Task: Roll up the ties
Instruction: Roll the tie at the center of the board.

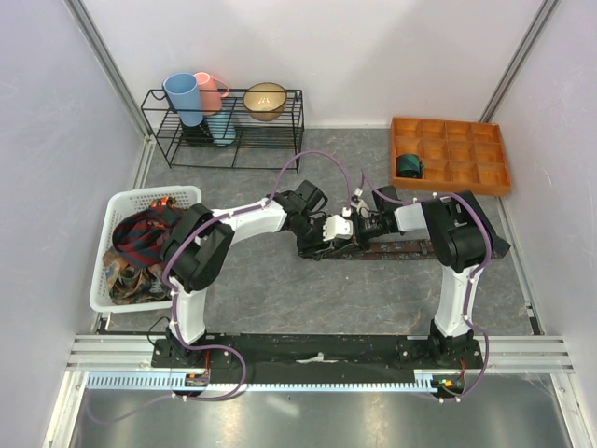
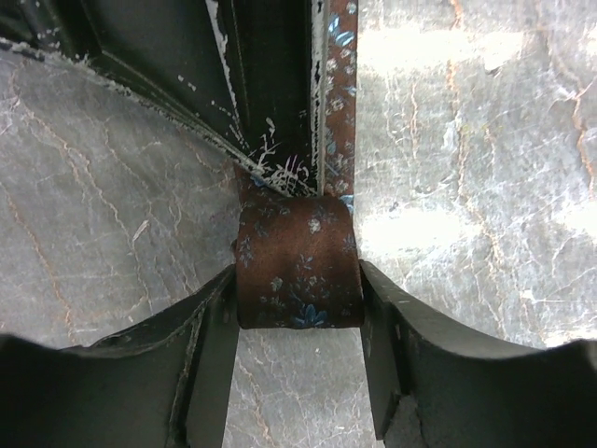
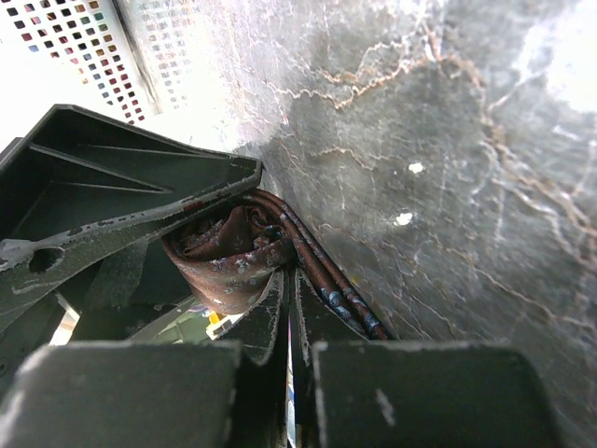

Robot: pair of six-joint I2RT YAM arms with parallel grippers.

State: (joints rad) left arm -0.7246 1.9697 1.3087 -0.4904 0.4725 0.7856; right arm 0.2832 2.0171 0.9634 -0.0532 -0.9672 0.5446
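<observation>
Beneath everything, a grey veined bench point(image 1: 280, 299), with both arms reaching in from 6 o'clock. At 9 o'clock, a white basket point(image 1: 131, 198) heaped with loose ties point(image 1: 140, 245), a plaid one uppermost. At 11 o'clock, a black wire rack point(image 1: 280, 140) carrying a blue cup point(image 1: 185, 96), a pink cup point(image 1: 213, 93) and a brown bowl point(image 1: 266, 100). At 2 o'clock, an orange tray point(image 1: 448, 123) of compartments, with a rolled teal tie point(image 1: 408, 166) in one on its 9 o'clock side. At centre, a maroon-brown tie point(image 1: 401, 250), flat length stretched toward 3 o'clock and rolled end toward 9 o'clock. Left hand point(image 1: 322, 245) pinching that roll, one of its fingers point(image 2: 215, 327) against each side. Right hand point(image 1: 356, 235) just beside the roll at 3 o'clock, fingers point(image 3: 322, 313) pressed almost together over the flat length. Cannot tell whether cloth is caught between them.
</observation>
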